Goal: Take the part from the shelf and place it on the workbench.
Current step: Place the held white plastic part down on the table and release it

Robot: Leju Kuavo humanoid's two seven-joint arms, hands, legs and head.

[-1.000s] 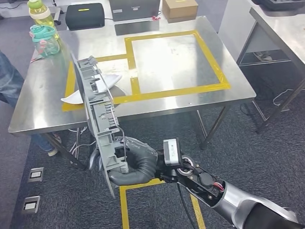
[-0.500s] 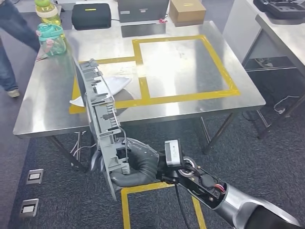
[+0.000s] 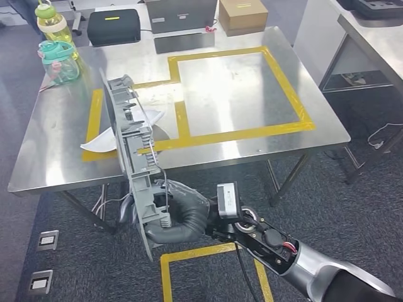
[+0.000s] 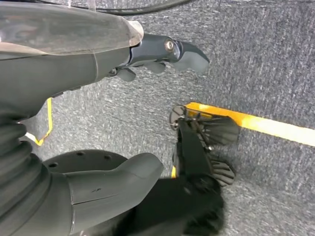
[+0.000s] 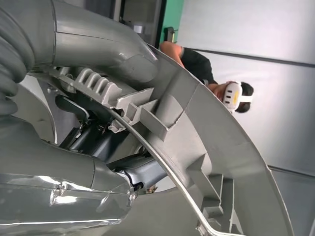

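Fingers [image 3: 164, 236] of the right hand [image 3: 182, 217] wrap tight around the low end of one long grey part [image 3: 135, 160]. One part, two desks [image 3: 52, 151], two bottles and two boxes can be counted.

The part is a long plastic strip with many small ribs, clips and slots on one side, and a thin metal wire runs along it. It stands tilted, with its top end leaning over the near edge of the desk and its low end in the hand, above the carpet floor [image 3: 332, 214]. In the right wrist view, the thumb lies across the ribbed side of the part [image 5: 208, 147].

The right arm [image 3: 285, 251] reaches in from the lower right, stretched toward the desk. The left hand [image 4: 93, 54] hangs down over the floor, its fingers [image 4: 185, 54] apart and holding nothing.

The shiny desk has yellow tape [image 3: 237, 133] squares on it. A white sheet [image 3: 102, 141] lies just behind the part. Two bottles [image 3: 56, 44] stand at the far left corner. A black box [image 3: 114, 25] and a brown box [image 3: 242, 14] sit at the far edge.
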